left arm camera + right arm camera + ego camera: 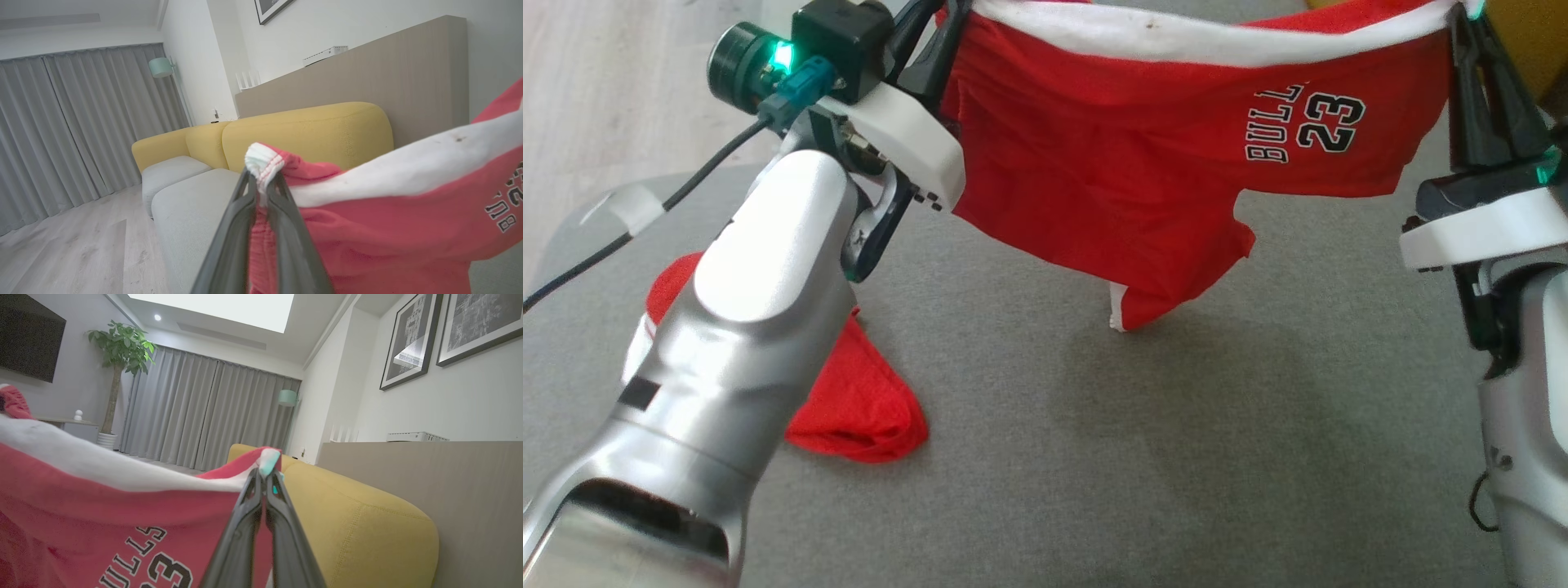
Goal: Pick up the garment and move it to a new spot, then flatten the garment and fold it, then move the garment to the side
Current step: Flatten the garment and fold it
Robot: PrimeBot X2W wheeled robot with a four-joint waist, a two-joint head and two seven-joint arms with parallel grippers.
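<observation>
The garment (pixel 1111 163) is a pair of red shorts with a white waistband and "BULLS 23" printed on one leg. It hangs stretched between my two grippers above the grey cushion (pixel 1176 457). My left gripper (pixel 938 28) is shut on one waistband corner, and the left wrist view shows its fingertips (pixel 263 177) pinching the white hem of the garment (pixel 388 228). My right gripper (pixel 1462 33) is shut on the other corner; in the right wrist view its tips (pixel 265 473) clamp the garment (pixel 81 506). The lowest leg tip droops close to the cushion.
A second red cloth (pixel 866 400) lies crumpled on the cushion at the lower left, partly hidden behind my left forearm. A yellow sofa back (pixel 306 130) rises beyond the cushion. Wooden floor (pixel 605 82) lies off the far left edge. A white patch (pixel 629 204) marks that corner.
</observation>
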